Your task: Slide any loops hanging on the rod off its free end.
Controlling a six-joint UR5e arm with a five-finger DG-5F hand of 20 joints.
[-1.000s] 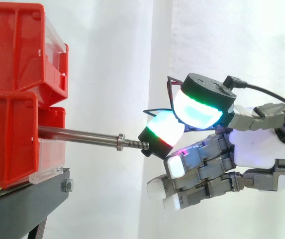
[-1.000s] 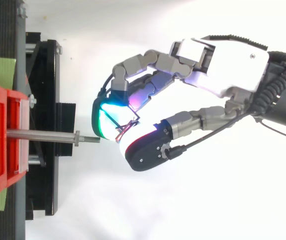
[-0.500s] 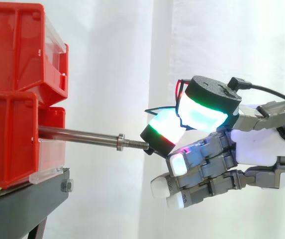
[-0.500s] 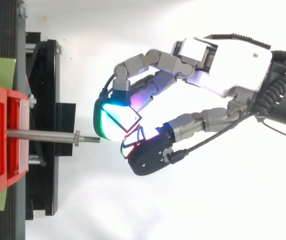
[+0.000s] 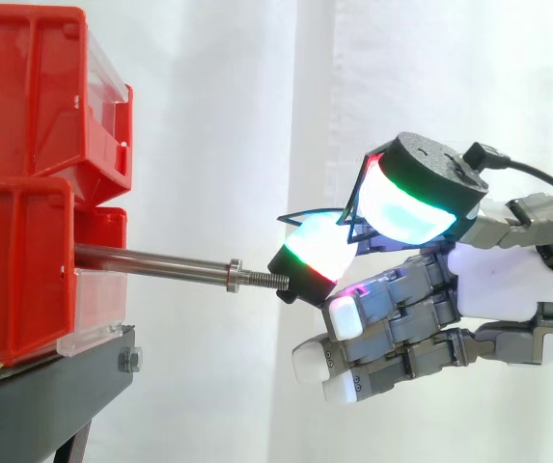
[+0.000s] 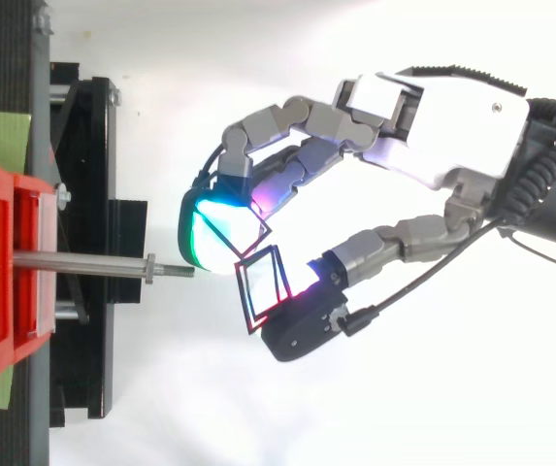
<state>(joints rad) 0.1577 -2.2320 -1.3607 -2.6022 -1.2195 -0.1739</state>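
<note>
The thin black wire-like loop [image 6: 261, 287] is clear of the plain steel rod [image 5: 151, 260]. It sits just past the rod's threaded free end [image 5: 266, 280], strung between two glowing pads of the grey and white hand [image 5: 498, 285]. The hand holds it that way: its thumb pad [image 5: 411, 203], glowing cyan with a green band, stands above and apart from a fingertip [image 5: 317, 253] banded green and red, and the loop touches both. That fingertip meets the rod's tip, while the other fingers curl below. The bare rod juts level from the lower of two stacked red plastic bins [image 5: 15, 270], which rest on a black metal stand [image 5: 54, 386] before a white curtain [image 5: 218, 145].
</note>
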